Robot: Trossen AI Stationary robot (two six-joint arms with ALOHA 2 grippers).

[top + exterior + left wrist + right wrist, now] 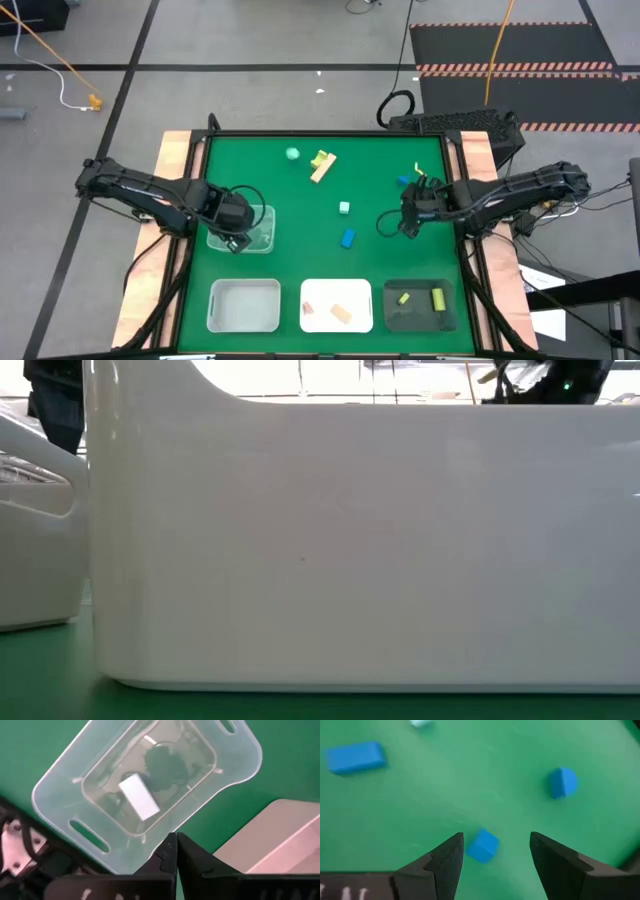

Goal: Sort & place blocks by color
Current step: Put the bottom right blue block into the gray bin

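Observation:
My right gripper [495,842] [410,218] is open and hovers over the green table's right part; a small blue cube [483,846] lies on the table between its fingers, untouched. A rounded blue block [563,782] and a blue bar [355,756] [348,237] lie farther off. My left gripper [176,845] [238,238] is shut above the near edge of a clear tray [55,790] [262,228], which holds a pale block [139,796]. A mint cube [344,207], a mint ball [292,153] and yellow-green and tan bars [322,164] lie mid-table.
Along the near edge stand a pale grey tray [243,305], a white tray [336,322] with tan blocks [342,312] and a dark tray [420,320] with yellow-green blocks [437,298]. In the low view the white tray's wall [350,540] blocks the scene. Bare green cloth lies between the scattered blocks.

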